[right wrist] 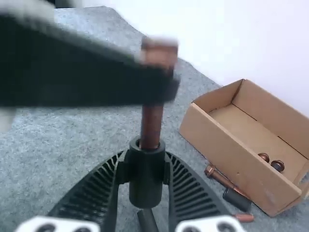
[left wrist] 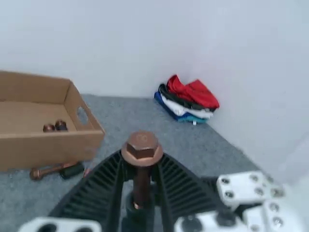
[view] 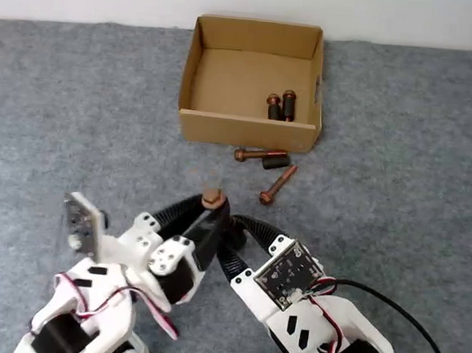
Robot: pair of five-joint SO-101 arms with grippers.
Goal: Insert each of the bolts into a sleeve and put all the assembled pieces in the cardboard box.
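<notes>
My left gripper is shut on a copper bolt, held upright with its hex head on top. In the high view that bolt's head sits at the tip of the left gripper. Just under it, my right gripper is shut on a black sleeve, and the bolt's shaft enters the sleeve's top. The cardboard box stands farther back with two assembled pieces inside. In front of the box lie a bolt with a sleeve and a loose bolt.
The grey carpet runs to a white wall behind the box. A pile of folded clothes lies in the corner to the right. The box's front wall and the pieces lying before it are between the grippers and the box's inside.
</notes>
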